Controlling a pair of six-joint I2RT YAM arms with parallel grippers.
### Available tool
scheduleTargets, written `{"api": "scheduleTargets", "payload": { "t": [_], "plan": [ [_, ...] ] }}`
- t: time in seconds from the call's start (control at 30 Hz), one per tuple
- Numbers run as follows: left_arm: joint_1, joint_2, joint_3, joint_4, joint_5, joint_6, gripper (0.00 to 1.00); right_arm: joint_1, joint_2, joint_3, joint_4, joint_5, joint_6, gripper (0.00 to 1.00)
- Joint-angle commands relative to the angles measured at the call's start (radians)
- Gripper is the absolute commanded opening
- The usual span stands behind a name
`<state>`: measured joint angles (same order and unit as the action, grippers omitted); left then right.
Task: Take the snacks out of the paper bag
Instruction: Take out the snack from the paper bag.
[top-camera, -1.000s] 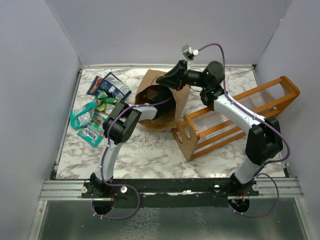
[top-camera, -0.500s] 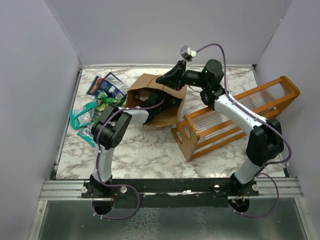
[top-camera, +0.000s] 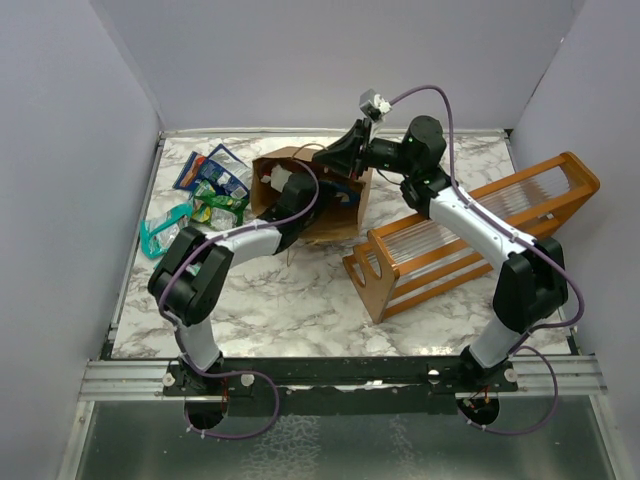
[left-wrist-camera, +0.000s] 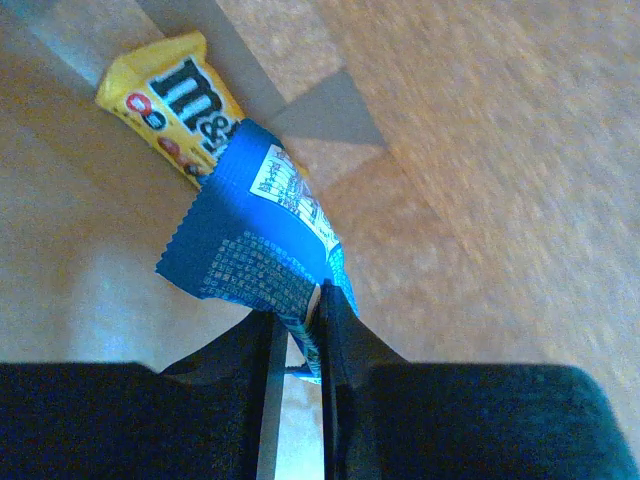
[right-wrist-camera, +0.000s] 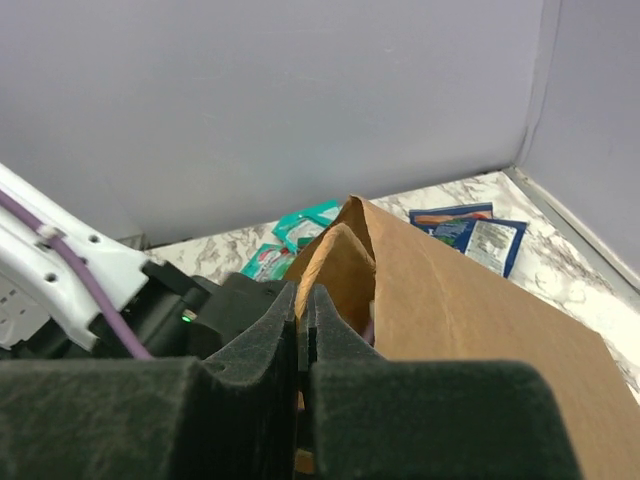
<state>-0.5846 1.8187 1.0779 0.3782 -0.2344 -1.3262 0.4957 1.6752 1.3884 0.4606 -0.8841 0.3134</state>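
Paper bag (top-camera: 345, 212) lies on its side, mid-far on the table (top-camera: 290, 300), mouth facing the front. Inside it, the left gripper (left-wrist-camera: 297, 330) pinches the blue packet (left-wrist-camera: 262, 245), which overlaps the yellow packet (left-wrist-camera: 175, 100). Right gripper (right-wrist-camera: 303, 310) is clamped on the bag's upper rim. Loose packets (top-camera: 205, 195) lie left of the bag, orange rack (top-camera: 470, 235) to its right.

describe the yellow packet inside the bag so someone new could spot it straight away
Find the brown paper bag at the back of the marble table, left of the orange rack. Inside it, the left gripper pinches a blue packet; the yellow packet lies just beyond, partly covered by the blue one. It is the only yellow one, with bold black m&m lettering.
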Motion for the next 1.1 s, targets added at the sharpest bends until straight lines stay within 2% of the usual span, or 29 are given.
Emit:
{"api": "scheduleTargets", "payload": {
  "t": [0.0, 0.13, 0.37, 0.57, 0.67, 0.87, 0.97, 1.07],
  "plan": [
    [-0.007, -0.132, -0.090, 0.053, 0.068, 0.090, 0.09, 0.001, -0.033, 0.053, -0.068, 0.080, -0.060, 0.02],
    [-0.009, -0.267, -0.177, 0.076, 0.141, 0.151, 0.09, 0.001, -0.040, 0.062, -0.098, 0.143, -0.090, 0.02],
    [-0.008, -0.547, -0.261, -0.004, 0.186, 0.336, 0.10, 0.001, -0.053, 0.037, -0.104, 0.162, -0.102, 0.02],
    [-0.003, -0.727, -0.240, -0.148, 0.312, 0.426, 0.12, 0.001, -0.059, 0.015, -0.084, 0.177, -0.091, 0.02],
    [-0.001, -0.810, -0.191, -0.300, 0.309, 0.492, 0.10, 0.000, -0.079, -0.002, -0.081, 0.212, -0.088, 0.02],
    [-0.001, -0.987, -0.055, -0.574, 0.158, 0.741, 0.09, 0.001, -0.127, -0.052, -0.050, 0.289, -0.088, 0.02],
    [-0.001, -1.049, 0.024, -0.712, -0.027, 0.846, 0.08, 0.001, -0.134, -0.061, -0.045, 0.289, -0.089, 0.02],
    [-0.001, -1.040, 0.119, -0.870, -0.242, 0.916, 0.09, 0.001, -0.142, -0.065, -0.041, 0.294, -0.091, 0.02]
  ]
}}
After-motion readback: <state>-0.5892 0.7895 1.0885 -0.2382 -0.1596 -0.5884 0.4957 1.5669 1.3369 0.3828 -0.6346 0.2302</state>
